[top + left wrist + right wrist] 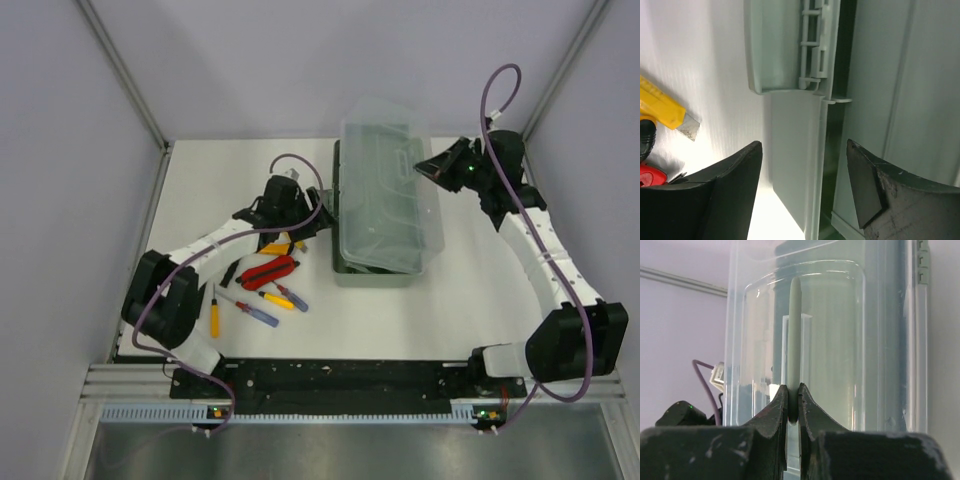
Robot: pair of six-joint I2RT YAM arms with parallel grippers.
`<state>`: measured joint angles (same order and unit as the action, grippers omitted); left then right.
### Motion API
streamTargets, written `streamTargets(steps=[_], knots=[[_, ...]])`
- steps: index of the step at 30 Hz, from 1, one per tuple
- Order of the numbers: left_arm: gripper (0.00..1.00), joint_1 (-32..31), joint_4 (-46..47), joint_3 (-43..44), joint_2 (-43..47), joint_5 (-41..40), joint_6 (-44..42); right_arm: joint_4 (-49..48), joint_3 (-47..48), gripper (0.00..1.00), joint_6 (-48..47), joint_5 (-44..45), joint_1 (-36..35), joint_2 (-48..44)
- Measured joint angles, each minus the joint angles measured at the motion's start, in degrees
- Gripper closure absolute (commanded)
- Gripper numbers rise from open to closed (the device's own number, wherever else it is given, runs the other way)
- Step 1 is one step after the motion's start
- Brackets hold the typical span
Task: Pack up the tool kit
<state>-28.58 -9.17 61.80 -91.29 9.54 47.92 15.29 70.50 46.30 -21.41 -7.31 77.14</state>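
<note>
Tool box (380, 272) sits mid-table. Right gripper (793, 392) is clamped on the pale handle (794, 330) of the clear lid (390, 190). Left gripper (804, 145) moves, jaws parted, beside the box wall. The lid wants steady holding, no twisting.

Place: we read a robotics lab test cell | plain pale-lilac wall panels (280, 60) | silver aluminium frame posts (125, 75) | flat white table (400, 320) | black slotted mounting rail (340, 375) at near edge

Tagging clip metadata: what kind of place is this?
Probably a lab robot test cell: plain panel walls on aluminium posts, left arm and right arm bolted to a rail at the table edge, hand tools staged beside a toolbox.
</note>
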Motion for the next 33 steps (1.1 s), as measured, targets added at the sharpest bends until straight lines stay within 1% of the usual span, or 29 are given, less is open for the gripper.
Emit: streamTargets(steps=[3,9,15,17,18,20,21,28,33], knots=[[0.31,-0.11,-0.09,-0.13,-1.33,0.9,-0.2,-1.14,-1.05,1.0,0.5,-1.46,1.64,-0.55],[0.5,-0.81,0.02,-0.13,-3.23,1.6,-1.11,-4.28,-3.65,1.0,1.51,-5.38,5.29,-1.33],[0.65,-1.42,1.6,0.52,-4.57,2.54,-1.79,-7.72,-6.03,1.0,3.08,-11.65,10.8,-1.44],[0.75,-1.53,1.84,1.46,-5.68,3.02,-1.97,-8.31,-6.36,1.0,3.39,-13.11,12.09,-1.33],[0.84,-1.57,1.97,1.88,-6.14,3.26,-1.95,-8.48,-6.38,1.0,3.45,-13.75,12.61,-1.16],[0.97,-1.75,1.97,3.19,-7.15,3.61,-2.05,-8.94,-6.38,1.0,3.48,-14.82,13.33,-0.72],[1.0,-1.84,1.46,3.78,-7.26,3.04,-2.32,-9.38,-6.38,1.0,3.48,-15.23,13.55,-0.48],[1.0,-1.57,-0.92,5.31,-7.41,-0.48,-2.89,-10.71,-6.34,1.0,4.39,-18.49,15.56,0.98],[1.0,1.16,-1.33,5.51,-7.41,-0.57,-3.89,-12.52,-5.18,1.0,5.44,-20.74,16.7,3.78]])
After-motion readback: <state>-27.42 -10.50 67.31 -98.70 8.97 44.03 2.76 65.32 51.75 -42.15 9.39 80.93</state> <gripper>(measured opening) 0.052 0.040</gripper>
